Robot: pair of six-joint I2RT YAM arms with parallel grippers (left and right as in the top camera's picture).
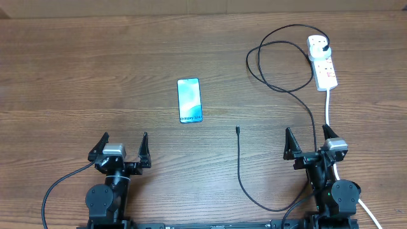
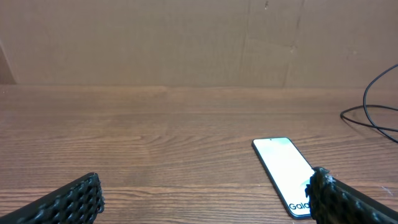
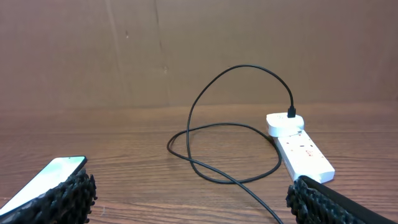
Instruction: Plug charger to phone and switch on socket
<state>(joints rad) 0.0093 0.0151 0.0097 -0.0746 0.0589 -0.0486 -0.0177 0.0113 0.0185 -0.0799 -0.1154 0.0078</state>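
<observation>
— Phone (image 1: 189,100) lies mid-table, screen up. Our charger (image 1: 239,159) tip?
— Right of it, apart; plug in the socket (image 1: 325,71), far right. Our left gripper (image 1: 125,135) and right gripper (image 1: 306,129) gape, empty.

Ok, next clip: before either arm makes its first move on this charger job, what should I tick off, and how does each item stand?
1. Left gripper and right gripper open and empty: ok.
2. Phone lying flat, screen up, nothing on it: ok.
3. Connector tip of the charger free on the table, to the right of the phone and apart from it: ok.
4. Plug end seated at the socket: ok.
5. Socket switch position: cannot tell.
6. Charger cable clear of the arms: not ok, it runs beneath the right gripper.
</observation>
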